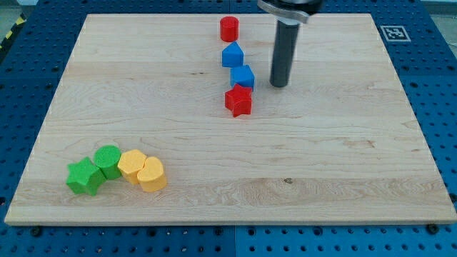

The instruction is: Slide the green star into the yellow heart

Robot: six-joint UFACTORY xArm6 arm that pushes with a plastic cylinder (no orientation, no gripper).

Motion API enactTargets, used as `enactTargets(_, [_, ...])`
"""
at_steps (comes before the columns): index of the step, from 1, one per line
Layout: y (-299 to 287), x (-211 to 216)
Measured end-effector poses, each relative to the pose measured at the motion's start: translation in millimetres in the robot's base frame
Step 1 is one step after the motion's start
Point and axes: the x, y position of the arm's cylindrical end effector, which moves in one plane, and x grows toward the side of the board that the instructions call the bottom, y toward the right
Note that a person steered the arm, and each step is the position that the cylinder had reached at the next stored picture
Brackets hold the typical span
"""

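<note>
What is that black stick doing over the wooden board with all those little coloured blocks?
It is a robot arm's rod, meant to slide the green star into the yellow heart. Right now my tip sits near the view's top, just right of the blue cube, touching nothing. The star lies far off at the lower left, with a green cylinder and a second yellow block between it and the heart.

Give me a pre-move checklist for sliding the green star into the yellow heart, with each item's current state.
1. Green star visible, bottom left of the view: ok.
2. Yellow heart visible: ok.
3. My tip next to the green star: not ok; it is right of the blue cube.
4. Direct line from star to heart free: not ok; green cylinder and another yellow block lie between.
5. Tip touching any block: no.
</note>
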Motion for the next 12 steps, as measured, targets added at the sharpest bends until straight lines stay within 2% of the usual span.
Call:
enactTargets(1, [18,58])
enactTargets(2, [4,111])
enactTargets(3, [-56,117])
enactTargets(5, [-224,90])
enactTargets(7, [-389,87])
enactTargets(9, [-400,139])
enactTargets(11, [-383,170])
enactTargets(12, [-368,172])
